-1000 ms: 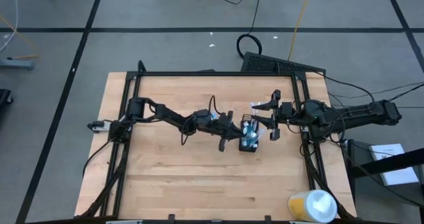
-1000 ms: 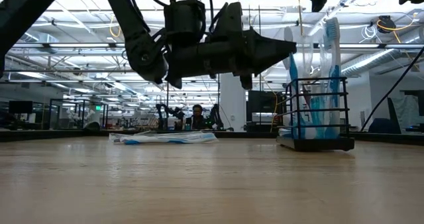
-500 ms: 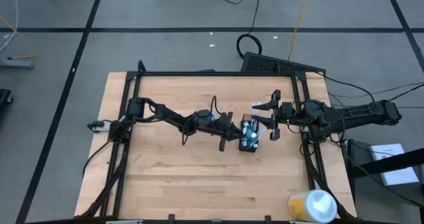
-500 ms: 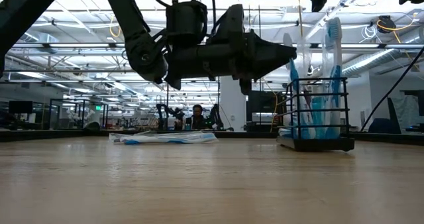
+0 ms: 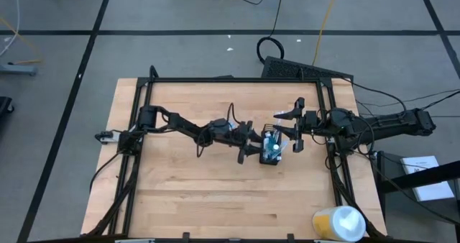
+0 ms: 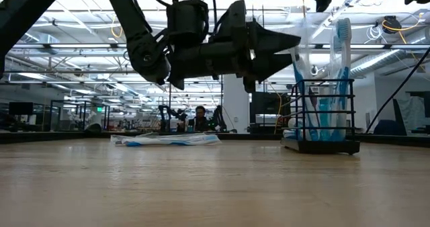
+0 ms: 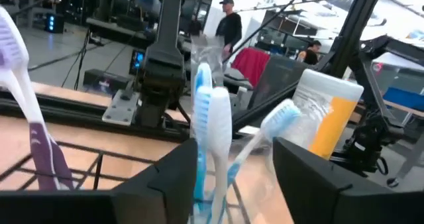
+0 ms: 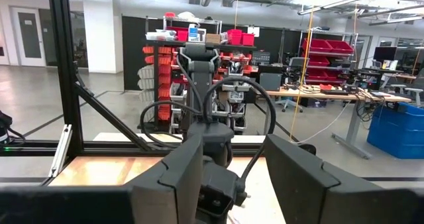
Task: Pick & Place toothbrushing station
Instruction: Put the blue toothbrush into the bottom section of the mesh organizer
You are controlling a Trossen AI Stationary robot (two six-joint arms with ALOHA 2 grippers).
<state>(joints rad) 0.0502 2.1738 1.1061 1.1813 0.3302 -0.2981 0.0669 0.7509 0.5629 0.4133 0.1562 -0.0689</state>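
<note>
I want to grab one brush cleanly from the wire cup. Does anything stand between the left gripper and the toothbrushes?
Nothing visible does. The left gripper is open right beside the wire cup, and the blue-and-white toothbrushes stand directly between its jaws in the left wrist view.

Both of my arms are dark, nearly black, built from slim tube links joined by thick rounded joints. On the left arm (image 5: 187,128) a thin black cable loops up over the wrist, and a small pale patch shows near the wrist housing. The right arm (image 5: 374,126) has a bulkier forearm with cables trailing off toward 3 o'clock. Each arm ends in broad, flat, matte black fingers (image 7: 165,184) with angular, wedge-like edges; the right ones (image 8: 298,177) look the same.
</note>
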